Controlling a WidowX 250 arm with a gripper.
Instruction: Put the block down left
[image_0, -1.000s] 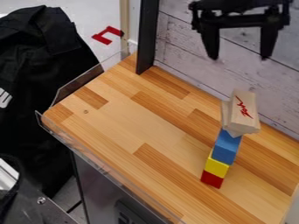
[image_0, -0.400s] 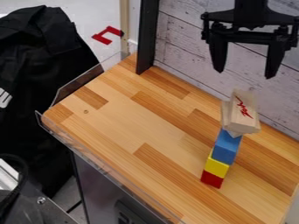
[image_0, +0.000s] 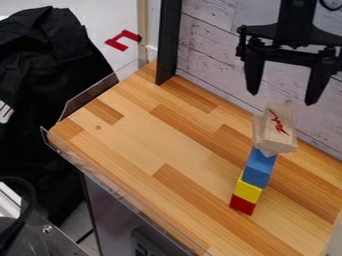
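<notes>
Red block (image_0: 242, 205), yellow block (image_0: 247, 190), blue block (image_0: 257, 173), one each

Table (image_0: 143, 142): wood, joined strips with visible grain, smooth, low sheen. Pale block (image_0: 280, 131), above the table: bare wood, matt. Blue block (image_0: 259, 168), yellow block (image_0: 248, 191) and red block (image_0: 242, 205), on the table: smooth, evenly coloured faces; base material cannot be told. Gripper (image_0: 282, 99), above the table: matt black, hard surface. Wall panel (image_0: 217, 55), behind the table: whitewashed wood-look planks, grained, matt. Edge guard (image_0: 91, 95), along the table: clear plastic look, glossy. Black cloth (image_0: 50, 100), beside the table: soft, creased, matt.
</notes>
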